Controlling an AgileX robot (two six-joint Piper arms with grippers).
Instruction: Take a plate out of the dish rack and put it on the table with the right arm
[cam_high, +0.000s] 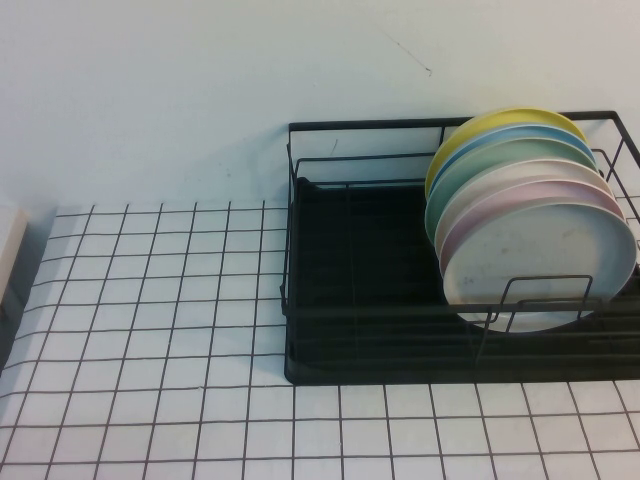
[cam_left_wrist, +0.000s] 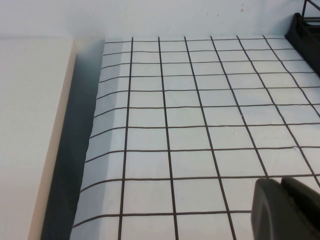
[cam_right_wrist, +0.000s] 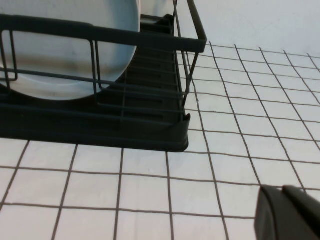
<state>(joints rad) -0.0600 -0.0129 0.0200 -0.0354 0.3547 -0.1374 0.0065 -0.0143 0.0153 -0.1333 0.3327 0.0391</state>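
Note:
The pale grey-white plate (cam_high: 540, 262) stands on edge at the front of a row of plates in the black wire dish rack (cam_high: 330, 325), at the right of the gridded white table (cam_high: 150, 330). In the right wrist view the plate (cam_right_wrist: 65, 55) shows behind the rack's wires (cam_right_wrist: 150, 42). My right gripper (cam_right_wrist: 281, 189) is shut and empty, low over the table in front of the rack. My left gripper (cam_left_wrist: 280, 181) is shut and empty over the table's left part. Neither gripper shows in the high view.
Behind the grey-white plate stand pink (cam_high: 520, 195), cream, teal, blue and yellow (cam_high: 500, 122) plates. The rack's left half holds nothing. A pale board (cam_left_wrist: 30, 125) lies beside the table's left edge, with a dark gap between them. A white wall stands behind.

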